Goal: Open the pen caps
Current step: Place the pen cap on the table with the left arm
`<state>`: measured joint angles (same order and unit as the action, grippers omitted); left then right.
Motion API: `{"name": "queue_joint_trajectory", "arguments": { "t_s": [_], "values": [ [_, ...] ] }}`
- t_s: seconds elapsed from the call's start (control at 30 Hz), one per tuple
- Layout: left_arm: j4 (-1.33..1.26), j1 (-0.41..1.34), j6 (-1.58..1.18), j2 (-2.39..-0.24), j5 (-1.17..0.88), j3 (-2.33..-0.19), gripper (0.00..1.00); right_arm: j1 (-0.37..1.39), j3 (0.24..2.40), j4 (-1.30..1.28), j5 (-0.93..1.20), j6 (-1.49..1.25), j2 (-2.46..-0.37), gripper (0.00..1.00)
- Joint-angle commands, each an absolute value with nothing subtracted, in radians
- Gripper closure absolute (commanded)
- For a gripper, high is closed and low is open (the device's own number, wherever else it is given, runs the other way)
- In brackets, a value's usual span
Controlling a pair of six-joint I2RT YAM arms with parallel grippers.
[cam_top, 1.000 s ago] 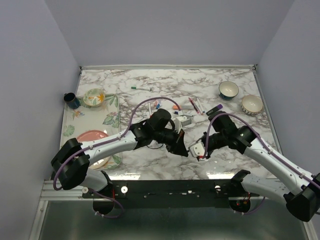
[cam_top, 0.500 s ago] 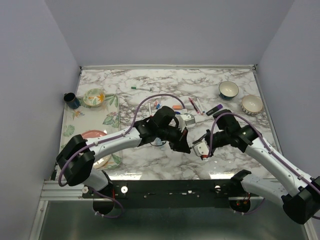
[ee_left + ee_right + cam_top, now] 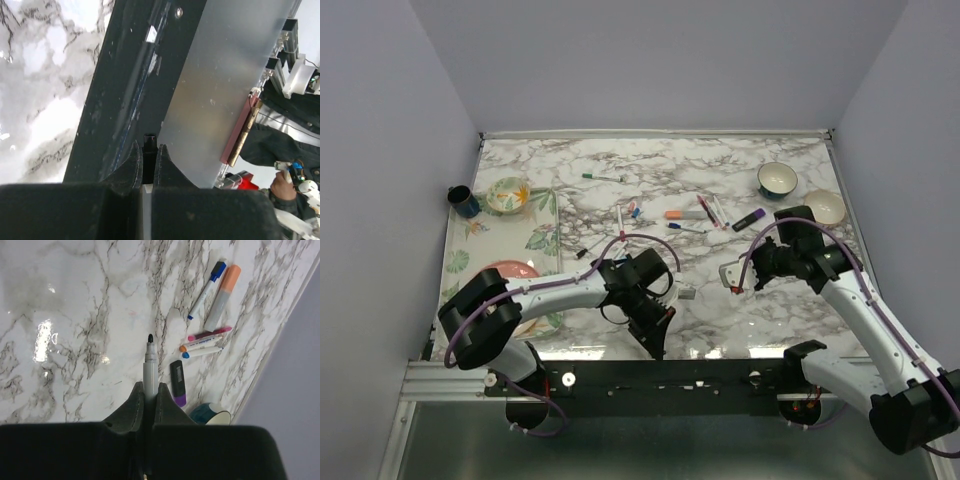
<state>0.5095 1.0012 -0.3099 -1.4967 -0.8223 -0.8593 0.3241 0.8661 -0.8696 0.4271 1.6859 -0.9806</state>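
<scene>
**Cap and pen held apart.** The black cap (image 3: 149, 140) is off its pen. It sits clenched between the fingers of the left gripper (image 3: 148, 151), which hangs over the near edge of the marble table (image 3: 780, 320), above the dark frame rail. The right gripper (image 3: 150, 390) is clamped on the matching pen body (image 3: 149, 365), whose bare black tip points out over the table. Each arm appears to hold one half so that the two can be drawn well apart along the pen's axis.

**Count, right wrist view.** Six more pens lie beyond the tip, apparently all capped:
- one blue-capped marker (image 3: 206, 287)
- one orange highlighter (image 3: 223, 296)
- one pink pen (image 3: 210, 333)
- one orange-ended pen (image 3: 202, 345)
- one blue-ended pen (image 3: 200, 353)
- one black-and-purple marker (image 3: 177, 382)

**Count, overhead view.** Three more pens lie apart to the left: a green pen (image 3: 603, 177), a white pen (image 3: 619, 216) and a black pen (image 3: 588, 251). Two bowls (image 3: 777, 179) stand at the far right. A floral tray (image 3: 548, 238) on the left carries one small bowl and one pink plate (image 3: 505, 270).
</scene>
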Motion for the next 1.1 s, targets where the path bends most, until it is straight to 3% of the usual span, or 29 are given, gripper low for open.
{"name": "queue_joint_trajectory", "arguments": {
  "t_s": [0.0, 0.17, 0.33, 0.47, 0.6, 1.07],
  "values": [
    [0.613, 0.991, -0.27, -1.476, -0.858, -0.896, 1.0, 0.299, 0.878, -0.879, 0.39, 1.712, -0.969, 0.99],
    [0.56, 0.823, -0.31, -1.366, -0.799, -0.894, 1.0, 0.29, 0.835, -0.774, 0.436, 1.562, -0.977, 0.99],
    [0.344, 0.626, -0.468, -1.275, -0.626, -0.856, 1.0, 0.279, 0.802, -0.554, 0.538, 1.087, -1.002, 0.99],
    [0.327, 0.569, -0.524, -1.392, -0.321, -0.942, 1.0, 0.279, 0.821, -0.404, 0.568, 0.703, -1.057, 0.99],
    [0.354, 0.54, -0.517, -1.532, -0.137, -1.116, 1.0, 0.27, 0.903, -0.426, 0.563, 0.421, -1.133, 0.99],
    [0.512, 0.488, -0.449, -1.969, 0.052, -1.565, 0.95, 0.238, 0.905, -0.423, 0.661, 0.282, -1.2, 0.99]
  ]
}}
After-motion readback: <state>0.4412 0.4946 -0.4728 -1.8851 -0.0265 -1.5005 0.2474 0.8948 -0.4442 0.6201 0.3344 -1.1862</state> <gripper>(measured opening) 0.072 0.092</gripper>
